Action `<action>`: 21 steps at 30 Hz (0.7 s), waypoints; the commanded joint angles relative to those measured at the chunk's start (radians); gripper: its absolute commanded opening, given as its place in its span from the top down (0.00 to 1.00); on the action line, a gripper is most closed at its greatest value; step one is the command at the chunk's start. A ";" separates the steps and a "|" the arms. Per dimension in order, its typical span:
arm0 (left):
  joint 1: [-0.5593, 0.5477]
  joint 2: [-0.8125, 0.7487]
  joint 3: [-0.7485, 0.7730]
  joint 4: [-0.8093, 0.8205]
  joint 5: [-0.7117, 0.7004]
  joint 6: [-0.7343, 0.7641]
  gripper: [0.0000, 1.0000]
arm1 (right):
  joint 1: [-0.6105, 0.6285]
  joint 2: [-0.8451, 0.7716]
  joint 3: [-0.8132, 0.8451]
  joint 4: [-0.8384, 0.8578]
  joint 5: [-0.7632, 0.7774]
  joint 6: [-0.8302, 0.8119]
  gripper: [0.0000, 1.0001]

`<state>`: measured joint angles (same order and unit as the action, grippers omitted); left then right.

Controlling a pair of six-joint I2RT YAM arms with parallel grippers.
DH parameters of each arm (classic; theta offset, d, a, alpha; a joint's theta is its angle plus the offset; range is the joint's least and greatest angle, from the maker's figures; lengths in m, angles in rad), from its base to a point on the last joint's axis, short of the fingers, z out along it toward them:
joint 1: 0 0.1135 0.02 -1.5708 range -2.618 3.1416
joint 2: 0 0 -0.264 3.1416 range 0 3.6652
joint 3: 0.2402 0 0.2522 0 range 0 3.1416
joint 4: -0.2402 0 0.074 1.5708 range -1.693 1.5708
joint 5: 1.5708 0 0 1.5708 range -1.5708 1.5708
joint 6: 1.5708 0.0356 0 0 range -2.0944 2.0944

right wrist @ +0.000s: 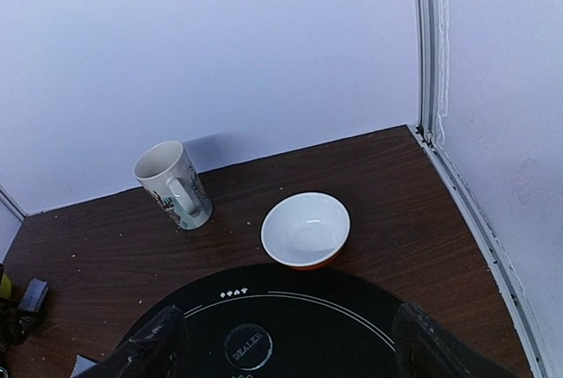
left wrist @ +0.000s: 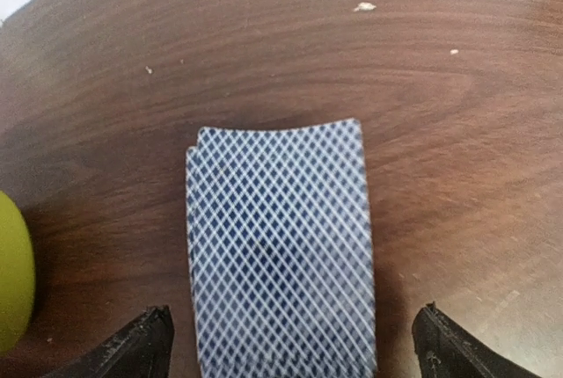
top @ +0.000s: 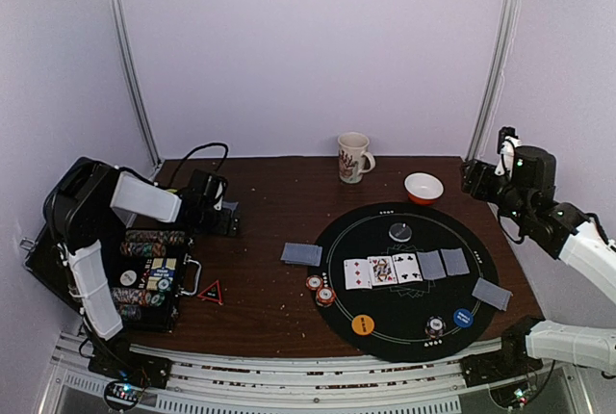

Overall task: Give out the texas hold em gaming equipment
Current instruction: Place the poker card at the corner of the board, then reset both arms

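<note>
Cards (left wrist: 280, 246) on table (left wrist: 457, 132), midway between left pincer's (left wrist: 295, 310) spread fingers (left wrist: 141, 347).

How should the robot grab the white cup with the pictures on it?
Take the mug by its rim, coming straight down from above and pinching the wall between inside and outside. It stands upright with its mouth open and nothing over it, and the round body is probably harder to squeeze. Choose the part of the rim away from the handle, so the handle doesn't get in the way.
</note>
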<state>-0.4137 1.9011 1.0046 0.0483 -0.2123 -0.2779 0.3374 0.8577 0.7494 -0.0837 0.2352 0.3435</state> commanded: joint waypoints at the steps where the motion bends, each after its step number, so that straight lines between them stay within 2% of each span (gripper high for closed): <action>1: -0.034 -0.144 -0.008 -0.003 0.004 0.094 0.02 | 0.004 0.015 0.034 0.004 -0.024 -0.021 0.16; 4: -0.051 -0.250 -0.033 0.039 0.022 0.117 0.02 | 0.003 0.023 0.035 0.019 -0.025 -0.040 0.14; 7: -0.048 -0.381 -0.095 0.154 0.027 0.113 0.02 | 0.001 0.024 0.018 0.059 -0.023 -0.070 0.12; 11: 0.021 -0.516 -0.167 0.234 -0.038 0.055 0.02 | -0.032 0.007 -0.079 0.202 0.012 -0.135 0.06; 17: 0.143 -0.586 -0.303 0.379 -0.472 0.035 0.02 | -0.134 0.012 -0.325 0.595 0.029 -0.171 0.00; 21: 0.151 -0.579 -0.450 0.579 -0.660 0.085 0.02 | -0.212 0.064 -0.471 0.817 0.034 -0.190 0.00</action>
<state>-0.2657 1.3151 0.6670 0.4126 -0.6052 -0.2188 0.1852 0.8822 0.3775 0.4152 0.2417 0.1932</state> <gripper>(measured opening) 0.982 0.999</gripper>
